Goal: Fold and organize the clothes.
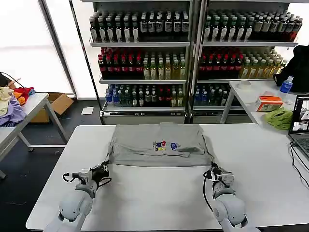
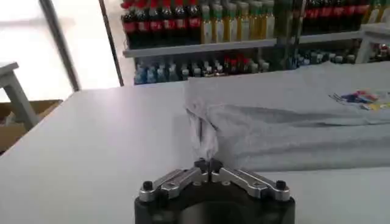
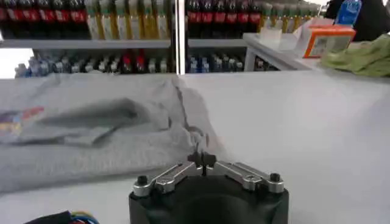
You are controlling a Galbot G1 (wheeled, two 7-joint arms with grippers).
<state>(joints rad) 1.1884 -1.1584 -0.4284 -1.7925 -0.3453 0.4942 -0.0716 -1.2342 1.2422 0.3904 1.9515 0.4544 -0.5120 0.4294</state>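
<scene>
Shirt location: the light grey shirt (image 1: 159,145) lies flat across the far middle of the white table (image 1: 154,198), chest print (image 1: 166,145) up, already doubled into a wide band with the sleeves tucked in.

Left gripper: my left gripper (image 1: 103,169) sits at the shirt's near left corner; in the left wrist view the jaws are pressed together, pinching a small bunched tuft of grey cloth (image 2: 204,137) that stands up from the table.

Right gripper: my right gripper (image 1: 214,170) is at the near right corner, jaws likewise closed onto a fold of the hem (image 3: 198,137).

Feel, judged: thin cotton, light and limp. It will sag between my two holds and drape wherever unsupported. Not fragile, not slippery on this matte top, though the layers may slide over one another.

Where to hold: the two near corners, as now, catching every layer of the fold. A pinch on the top layer alone would peel the band open.

Handling note: both corners should travel level and together, with the cloth taut between them, or the edge will skew.

Risk: the tufts in the jaws are small; a quick pull could slip them out.

Surroundings: lime-green cloth (image 1: 279,117) on the side table at right, well apart.
</scene>
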